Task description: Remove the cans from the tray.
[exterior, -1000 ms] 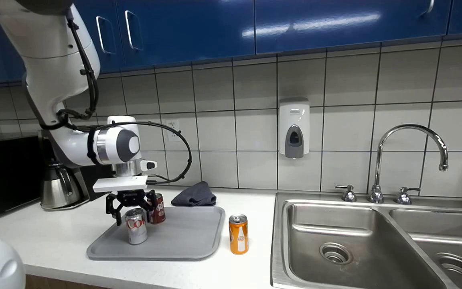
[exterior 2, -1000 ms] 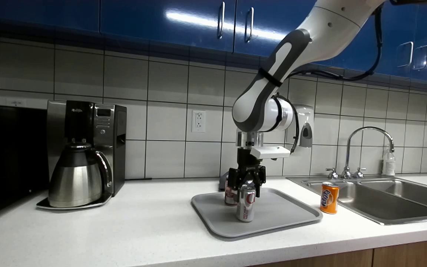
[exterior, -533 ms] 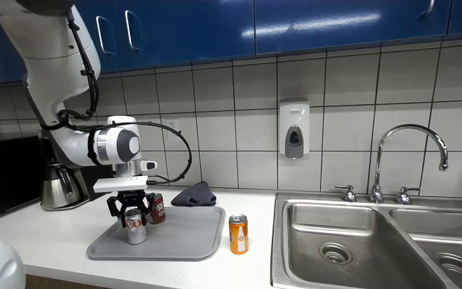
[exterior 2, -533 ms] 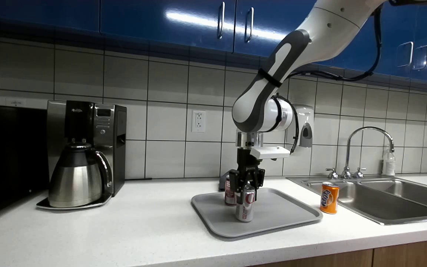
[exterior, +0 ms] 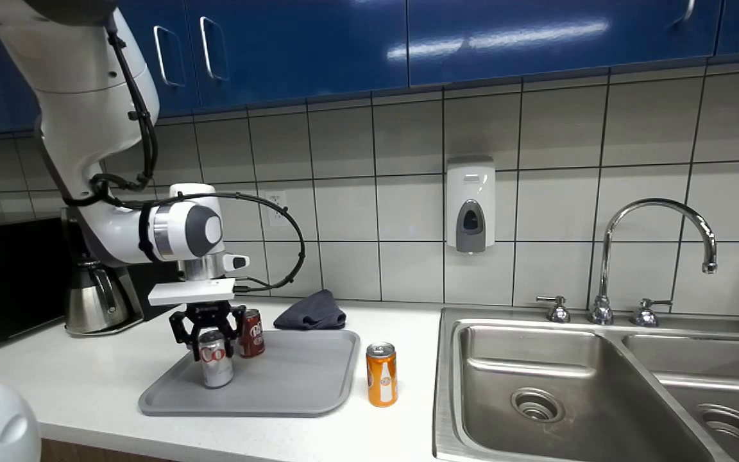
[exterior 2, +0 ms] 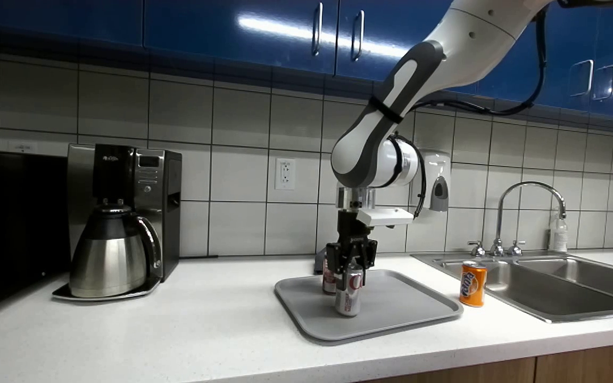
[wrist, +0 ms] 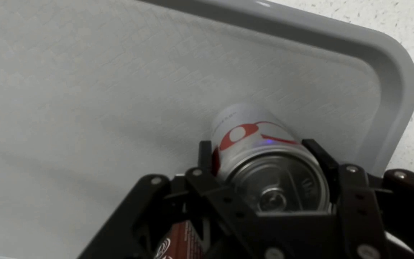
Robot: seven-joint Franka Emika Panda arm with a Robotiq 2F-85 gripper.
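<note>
Silver can in the tray, near left, resting or just above it, can't tell; gripper fingers clamped on both its sides. Dark red can just beyond: swinging sideways too low could topple it; weak squeeze could mean slipping.
</note>
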